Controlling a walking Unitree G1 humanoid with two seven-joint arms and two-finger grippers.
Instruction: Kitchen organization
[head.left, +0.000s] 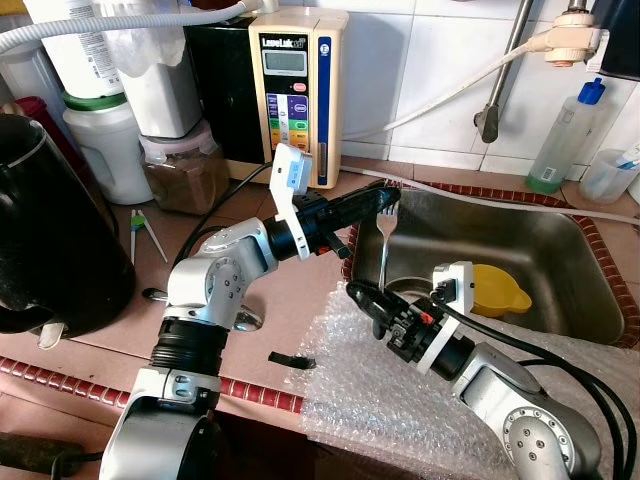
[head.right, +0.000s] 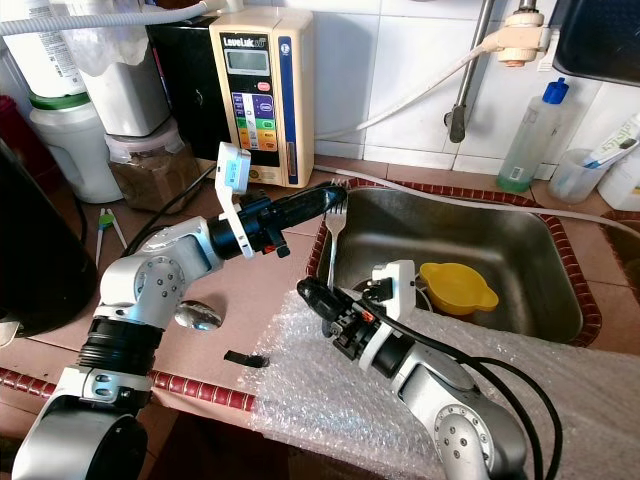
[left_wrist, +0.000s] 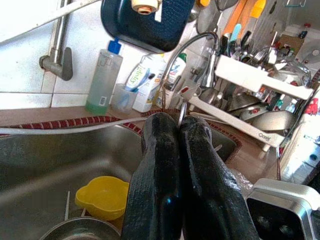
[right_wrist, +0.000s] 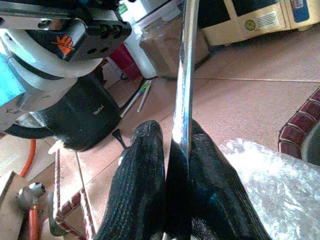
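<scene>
Fork (head.left: 384, 245) stands nearly upright over the sink (head.left: 560, 262) rim, its handle clenched low in the right gripper (head.left: 362, 296) and its tines at twelve o'clock, where the left gripper (head.left: 385, 196), fingers pressed together, pinches it, so both claws share one long axis.

Open surface: bare tile (head.left: 290, 310) between jars and bubble wrap (head.left: 400, 400).
Obstacles: kettle (head.left: 50, 240) left, ionizer (head.left: 295, 95) behind.
Sink (head.left: 560, 250): yellow bowl (head.left: 497, 290) inside.
</scene>
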